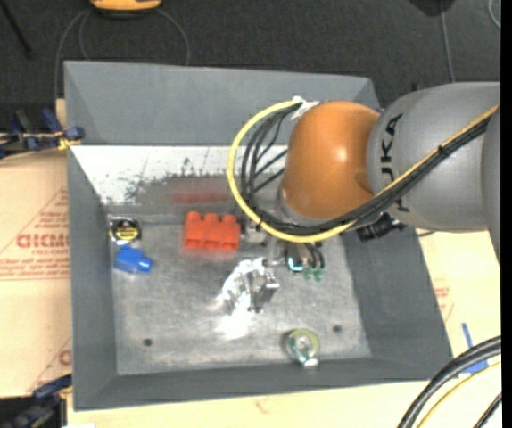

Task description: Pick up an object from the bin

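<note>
Crumpled clear wrapper (235, 296), the thing nearest the tool, lies on the floor of the bin (158, 328) just below its centre; the jaws stand at its upper right edge, low over it or touching it, and whether they are wide, narrow or closed on a fold I cannot tell; the pick looks to be at the grasping step at best, with nothing seen lifted, so closing, lifting and carrying out are left to do; the arm (434, 159) comes in from the right, its grey link lying across the bin's far right corner, the orange wrist cover (327, 163) ringed by yellow and black cables (238, 163), the tool pointing down; a red brick (210, 230) sits just up and left of the wrapper, a green piece (314, 272) just right, a metal ring (301, 346) near the front wall.
</note>
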Available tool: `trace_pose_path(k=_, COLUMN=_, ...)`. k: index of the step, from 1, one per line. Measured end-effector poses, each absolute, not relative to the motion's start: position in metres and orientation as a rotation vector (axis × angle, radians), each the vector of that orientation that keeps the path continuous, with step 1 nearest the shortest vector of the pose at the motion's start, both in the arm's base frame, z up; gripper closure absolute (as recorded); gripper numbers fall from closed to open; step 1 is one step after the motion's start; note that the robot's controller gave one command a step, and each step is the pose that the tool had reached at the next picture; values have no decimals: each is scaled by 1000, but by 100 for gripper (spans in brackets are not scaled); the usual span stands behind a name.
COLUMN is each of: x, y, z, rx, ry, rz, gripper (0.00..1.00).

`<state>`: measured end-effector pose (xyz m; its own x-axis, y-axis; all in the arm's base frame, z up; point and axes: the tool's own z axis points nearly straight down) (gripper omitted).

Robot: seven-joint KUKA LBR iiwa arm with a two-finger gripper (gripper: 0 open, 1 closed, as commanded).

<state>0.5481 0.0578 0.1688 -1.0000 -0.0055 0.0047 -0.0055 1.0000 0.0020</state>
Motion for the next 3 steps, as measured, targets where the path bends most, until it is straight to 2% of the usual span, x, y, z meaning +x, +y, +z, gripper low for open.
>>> trace_pose_path(k=1, x=556, y=50, z=138, rx=124, ry=-3148, rz=-5, gripper=0)
trace_pose_path(k=2, x=554, y=49, z=131, rx=281, ry=-3134, rz=-3, gripper=0)
trace_pose_path(k=3, x=537, y=35, z=94, rx=378, ry=-3128, rz=1, gripper=0)
